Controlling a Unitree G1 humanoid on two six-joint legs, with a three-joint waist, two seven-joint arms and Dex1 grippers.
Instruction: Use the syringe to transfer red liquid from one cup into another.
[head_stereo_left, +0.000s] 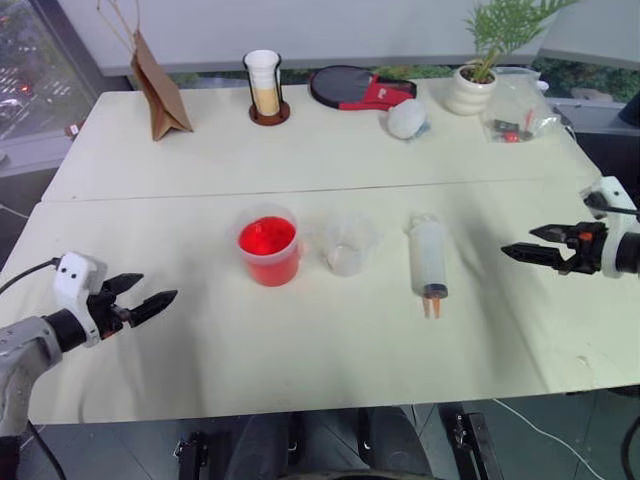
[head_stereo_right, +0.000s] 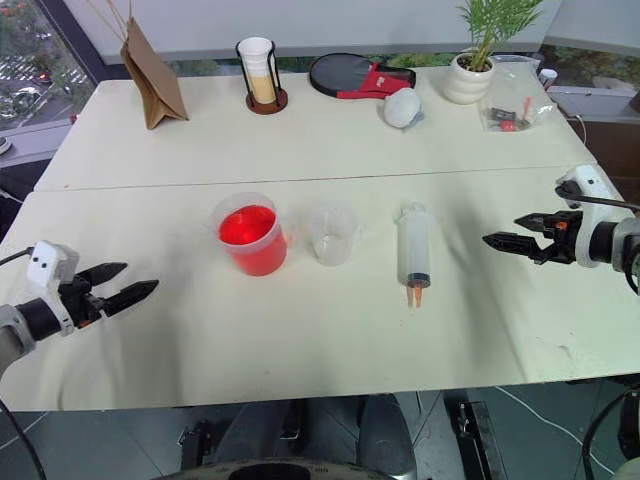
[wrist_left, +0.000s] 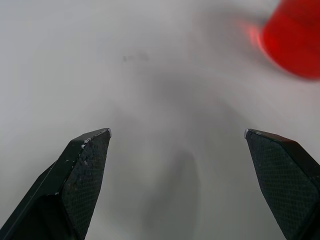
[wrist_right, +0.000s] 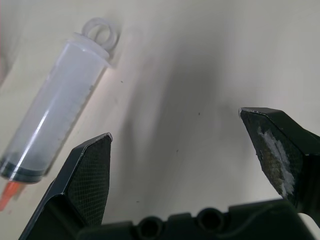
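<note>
Pale cream desk (head_stereo_left: 330, 150), seam running left to right across the middle. On the near half, a row of three: larger translucent cup (head_stereo_left: 268, 250) bright with red liquid (head_stereo_left: 266, 236) at left; smaller clear cup (head_stereo_left: 346, 246) just right of it, apart, not touching, looking colourless; syringe (head_stereo_left: 429, 262) further right, lying flat, orange tip toward the near edge, ring end pointing far, barrel looking clear. Left claw (head_stereo_left: 146, 296) low over the near left of the desk, fingers spread wide, holding nothing, well apart from the red cup; from the left wrist view, only bare desk between the fingertips (wrist_left: 92, 145), red cup blurred at the corner. Right claw (head_stereo_left: 524, 243) over the right side of the desk, pointing left toward the syringe, released and empty, jaws wide; from the right wrist view, syringe lying beside and beyond one finger, not between the two. Open desk surface between each claw and the row; nothing standing in the way. On the far half, well behind the row: brown paper bag (head_stereo_left: 158, 92) at far left, tilted on its edge; tall white cup in a dark wire stand (head_stereo_left: 265, 88); black and red flat case (head_stereo_left: 357, 88); crumpled white lump (head_stereo_left: 406, 119); potted green plant in a white pot (head_stereo_left: 474, 82); clear plastic bag (head_stereo_left: 518, 108) with small items at far right.
</note>
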